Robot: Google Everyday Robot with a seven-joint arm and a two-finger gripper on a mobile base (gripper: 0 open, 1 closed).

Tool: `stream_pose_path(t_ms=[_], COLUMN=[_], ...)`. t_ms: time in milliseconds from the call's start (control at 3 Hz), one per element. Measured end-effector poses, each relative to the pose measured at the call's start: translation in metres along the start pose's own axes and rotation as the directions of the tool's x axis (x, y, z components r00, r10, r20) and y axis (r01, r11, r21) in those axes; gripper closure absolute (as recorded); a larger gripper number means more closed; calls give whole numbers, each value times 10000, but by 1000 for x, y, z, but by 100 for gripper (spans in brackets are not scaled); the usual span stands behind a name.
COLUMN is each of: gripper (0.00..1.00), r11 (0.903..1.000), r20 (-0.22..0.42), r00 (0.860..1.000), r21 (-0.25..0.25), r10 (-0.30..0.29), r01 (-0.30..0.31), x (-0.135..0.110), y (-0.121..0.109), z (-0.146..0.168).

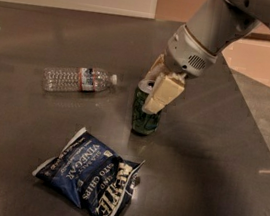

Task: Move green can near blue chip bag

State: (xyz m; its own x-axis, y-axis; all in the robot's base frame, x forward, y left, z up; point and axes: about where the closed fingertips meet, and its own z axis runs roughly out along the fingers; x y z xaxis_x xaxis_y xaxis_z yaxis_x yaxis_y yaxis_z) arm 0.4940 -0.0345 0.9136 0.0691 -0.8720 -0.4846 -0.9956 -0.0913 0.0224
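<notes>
My gripper (156, 87) stands over mid-tabletop (207, 166), fingers (163, 91) pinching the upright green can (146, 119) at its top. The blue chip bag (87, 173) lies near, at 7 o'clock of the can. A water bottle (76, 78) lies at 10 o'clock. Step in hand, as I judge it: transport. The next move calls for a short shift toward 7 o'clock, then release beside the bag.

Grey vented arm (223, 27), cream jaws at tip
</notes>
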Motion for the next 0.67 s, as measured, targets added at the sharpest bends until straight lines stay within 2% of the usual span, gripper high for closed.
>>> stream_pose_path(t_ms=[333,667], gripper=[100,82], r11=[9986,9972], r20=[-281,-451], r00=[9984,9964], r21=[-212,-266], r10=[-484,-715], r01=[478,703], x=[-5,-8], y=[23,37], z=[10,13])
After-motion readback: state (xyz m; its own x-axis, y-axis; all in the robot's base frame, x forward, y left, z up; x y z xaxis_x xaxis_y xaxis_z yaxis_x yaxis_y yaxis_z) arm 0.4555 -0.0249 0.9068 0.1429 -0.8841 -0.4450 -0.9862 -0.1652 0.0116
